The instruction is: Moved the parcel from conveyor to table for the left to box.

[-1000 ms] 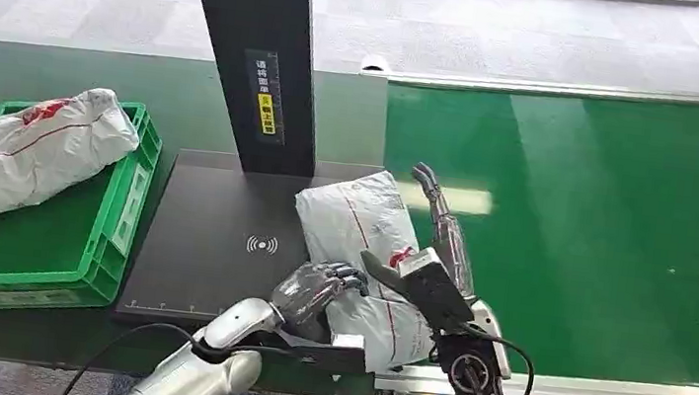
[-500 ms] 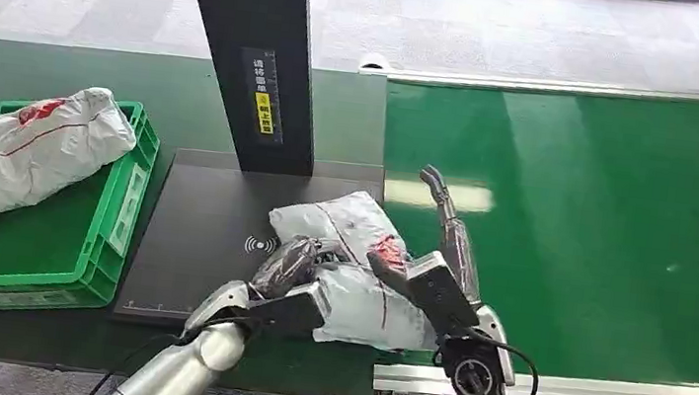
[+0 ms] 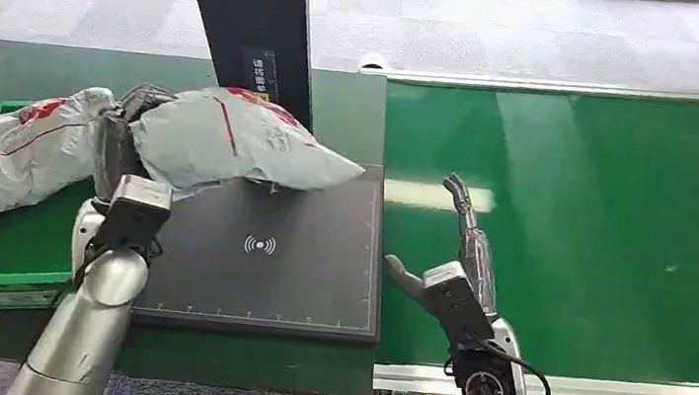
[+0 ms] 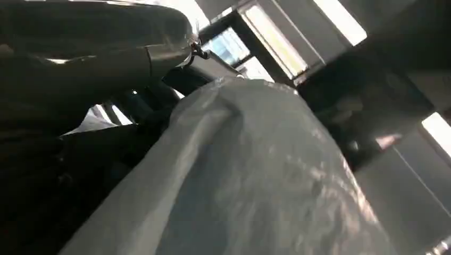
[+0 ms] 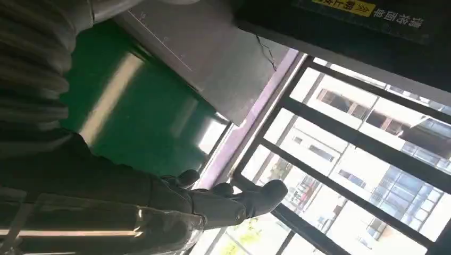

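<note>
The soft grey plastic mailer parcel (image 3: 233,140) was a crumpled, pillow-like bag with thin red line markings and a red patch near its upper edge. Its surface was glossy and wrinkled; in the left wrist view (image 4: 250,175) it appeared as a pale, creased bulk close to the camera. The parcel was held off the surface, above the far left part of the flat black scanning plate (image 3: 268,268) and in front of the upright black scanner column (image 3: 245,37). Its long axis ran roughly level, from left to right across the robot's view. The broader end sat at the left, in the hand; the narrower, tapered end pointed right, toward the green conveyor belt (image 3: 601,226).

The left hand (image 3: 123,147) gripped the parcel at its left end, fingers closed on the bag, with the silver forearm rising from below. The right hand (image 3: 452,264) held nothing; its fingers were extended and spread apart, pointing away from the robot, above the near left edge of the conveyor belt just beside the scanning plate. In the right wrist view, the dark fingers (image 5: 234,199) lay straight and free of any object.

A second grey plastic mailer bag (image 3: 13,154) lay in the green plastic crate (image 3: 132,198) on the dark green table (image 3: 22,71), just left of the held parcel.
</note>
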### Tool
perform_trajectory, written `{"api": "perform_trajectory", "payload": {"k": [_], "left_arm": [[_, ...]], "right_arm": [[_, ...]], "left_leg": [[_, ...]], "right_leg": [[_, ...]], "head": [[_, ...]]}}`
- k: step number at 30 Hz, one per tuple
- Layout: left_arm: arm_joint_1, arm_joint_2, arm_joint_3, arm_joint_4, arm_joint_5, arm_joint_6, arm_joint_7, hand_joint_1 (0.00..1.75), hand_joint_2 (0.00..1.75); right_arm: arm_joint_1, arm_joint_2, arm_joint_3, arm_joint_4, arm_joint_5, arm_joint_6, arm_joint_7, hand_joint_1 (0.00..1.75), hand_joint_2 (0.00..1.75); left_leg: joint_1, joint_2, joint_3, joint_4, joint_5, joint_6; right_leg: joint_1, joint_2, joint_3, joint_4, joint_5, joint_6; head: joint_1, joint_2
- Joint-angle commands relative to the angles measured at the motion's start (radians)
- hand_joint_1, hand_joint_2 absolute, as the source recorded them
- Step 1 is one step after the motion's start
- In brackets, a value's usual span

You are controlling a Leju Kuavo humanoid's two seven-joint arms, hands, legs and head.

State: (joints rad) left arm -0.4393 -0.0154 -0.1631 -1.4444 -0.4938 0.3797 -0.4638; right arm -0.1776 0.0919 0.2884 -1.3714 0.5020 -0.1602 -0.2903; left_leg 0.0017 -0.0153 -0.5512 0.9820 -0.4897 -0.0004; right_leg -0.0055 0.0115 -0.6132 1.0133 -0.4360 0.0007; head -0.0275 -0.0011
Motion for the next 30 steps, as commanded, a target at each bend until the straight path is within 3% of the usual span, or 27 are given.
{"api": "perform_trajectory", "payload": {"k": [1, 2, 4, 5, 7, 8, 10, 11, 12, 14, 16, 17, 19, 25, 26, 27, 30], "left_arm": [[-0.297, 0.143, 0.3, 0.398, -0.067, 0.137, 0.064, 1.75, 1.75], [-0.322, 0.156, 0.315, 0.451, -0.061, 0.133, 0.039, 1.75, 1.75], [-0.38, 0.221, 0.305, 0.634, -0.254, 0.219, 0.137, 1.75, 1.75], [-0.4, 0.228, 0.32, 0.69, -0.25, 0.227, 0.105, 1.75, 1.75], [-0.444, 0.271, 0.298, 0.839, -0.382, 0.241, 0.2, 1.75, 1.75], [-0.451, 0.273, 0.304, 0.862, -0.377, 0.251, 0.182, 1.75, 1.75], [-0.479, 0.312, 0.257, 0.989, -0.509, 0.192, 0.304, 1.75, 1.75], [-0.483, 0.319, 0.254, 1.023, -0.519, 0.137, 0.307, 1.75, 1.75], [-0.483, 0.333, 0.242, 1.07, -0.535, 0.006, 0.32, 1.75, 1.75], [-0.475, 0.335, 0.245, 1.081, -0.529, 0.005, 0.311, 1.75, 1.75], [-0.445, 0.345, 0.258, 1.093, -0.512, -0.179, 0.259, 1.75, 1.75], [-0.428, 0.348, 0.266, 1.086, -0.505, -0.186, 0.243, 1.75, 1.75], [-0.402, 0.347, 0.324, 1.079, -0.419, -0.348, 0.129, 1.75, 1.75], [-0.346, 0.353, 0.377, 1.0, -0.325, -0.507, 0.043, 1.75, 1.75], [-0.341, 0.353, 0.381, 0.986, -0.319, -0.508, 0.04, 1.38, 1.75], [-0.334, 0.354, 0.385, 0.963, -0.31, -0.515, 0.036, 0.0, 1.75], [-0.324, 0.343, 0.4, 0.899, -0.271, -0.546, 0.017, 0.0, 1.75]], "right_arm": [[-0.021, -0.028, 0.019, -0.008, -0.02, -0.001, 0.006, 0.0, 1.75], [-0.026, -0.028, 0.025, -0.005, -0.022, 0.0, 0.006, 0.0, 1.75], [-0.043, -0.025, 0.042, 0.009, -0.033, 0.004, 0.006, 0.0, 1.75], [-0.048, -0.025, 0.049, 0.012, -0.037, 0.005, 0.007, 0.0, 1.75], [-0.057, -0.026, 0.058, 0.017, -0.043, 0.006, 0.009, 0.0, 1.75], [-0.058, -0.027, 0.06, 0.017, -0.045, 0.006, 0.01, 0.0, 1.75], [-0.061, -0.031, 0.064, 0.02, -0.05, 0.005, 0.01, 0.0, 1.75], [-0.062, -0.033, 0.065, 0.022, -0.051, 0.006, 0.01, 0.0, 1.75], [-0.065, -0.038, 0.063, 0.027, -0.055, 0.006, 0.01, 0.0, 1.75], [-0.067, -0.039, 0.06, 0.031, -0.059, 0.005, 0.008, 0.0, 1.75], [-0.071, -0.041, 0.051, 0.04, -0.064, 0.007, 0.004, 0.0, 1.75], [-0.071, -0.043, 0.047, 0.041, -0.064, 0.008, 0.003, 0.0, 1.75], [-0.066, -0.045, 0.036, 0.035, -0.067, 0.011, 0.0, 0.0, 1.75], [-0.045, -0.047, 0.019, 0.014, -0.059, 0.009, 0.002, 0.0, 1.75], [-0.043, -0.047, 0.016, 0.011, -0.058, 0.009, 0.003, 0.0, 1.75], [-0.04, -0.046, 0.014, 0.004, -0.054, 0.009, 0.006, 0.0, 1.75], [-0.036, -0.041, 0.005, -0.01, -0.044, 0.012, 0.014, 0.0, 1.75]], "left_leg": [[0.001, 0.001, 0.0, 0.0, 0.001, -0.001], [0.001, 0.003, 0.001, 0.0, 0.001, -0.002], [0.001, 0.004, 0.002, 0.0, 0.001, -0.002], [0.001, 0.004, 0.002, -0.001, 0.001, -0.002], [0.0, 0.004, 0.002, 0.0, 0.001, -0.001], [0.0, 0.006, 0.003, -0.001, 0.001, -0.002], [0.001, 0.006, 0.003, -0.001, 0.001, -0.002], [0.001, 0.005, 0.003, -0.001, 0.001, -0.002], [0.001, 0.005, 0.003, -0.001, 0.0, -0.001], [0.001, 0.006, 0.004, -0.002, 0.001, -0.001], [0.001, 0.006, 0.004, -0.002, 0.001, -0.001], [0.001, 0.007, 0.003, -0.001, 0.001, -0.001], [0.0, 0.007, 0.002, -0.001, 0.0, -0.001], [0.0, 0.005, 0.002, -0.001, 0.0, -0.001], [0.001, 0.007, 0.004, -0.004, 0.001, -0.002], [0.0, 0.005, 0.002, -0.002, 0.001, -0.001], [0.0, 0.004, 0.001, -0.001, 0.001, -0.001]], "right_leg": [[0.001, 0.0, 0.001, 0.0, 0.001, 0.0], [0.001, 0.001, 0.0, 0.0, 0.001, -0.001], [0.001, 0.001, 0.001, 0.0, 0.002, -0.002], [0.001, 0.001, 0.002, -0.001, 0.002, -0.002], [0.0, 0.002, 0.001, 0.001, 0.001, -0.002], [0.0, 0.003, 0.001, 0.0, 0.002, -0.002], [0.001, 0.003, 0.002, 0.0, 0.002, -0.002], [0.001, 0.002, 0.002, 0.0, 0.001, -0.002], [0.001, 0.003, 0.001, 0.0, 0.001, -0.001], [0.001, 0.003, 0.003, -0.001, 0.001, -0.001], [0.001, 0.003, 0.003, -0.002, 0.002, -0.001], [0.001, 0.004, 0.002, -0.001, 0.002, -0.001], [0.0, 0.005, 0.001, 0.0, 0.001, -0.001], [0.0, 0.004, 0.001, 0.0, 0.001, -0.001], [0.002, 0.004, 0.004, -0.004, 0.002, -0.001], [0.0, 0.003, 0.001, -0.001, 0.001, -0.001], [0.001, 0.002, 0.0, 0.0, 0.001, -0.001]], "head": [[0.0, 0.0], [0.0, 0.0], [0.0, 0.0], [0.0, 0.0], [0.0, 0.0], [0.0, 0.0], [0.0, 0.0], [0.0, 0.0], [0.0, 0.0], [0.0, 0.0], [0.0, 0.0], [0.0, 0.0], [0.001, 0.0], [0.0, 0.0], [0.0, 0.0], [0.0, 0.0], [0.0, 0.0]]}}
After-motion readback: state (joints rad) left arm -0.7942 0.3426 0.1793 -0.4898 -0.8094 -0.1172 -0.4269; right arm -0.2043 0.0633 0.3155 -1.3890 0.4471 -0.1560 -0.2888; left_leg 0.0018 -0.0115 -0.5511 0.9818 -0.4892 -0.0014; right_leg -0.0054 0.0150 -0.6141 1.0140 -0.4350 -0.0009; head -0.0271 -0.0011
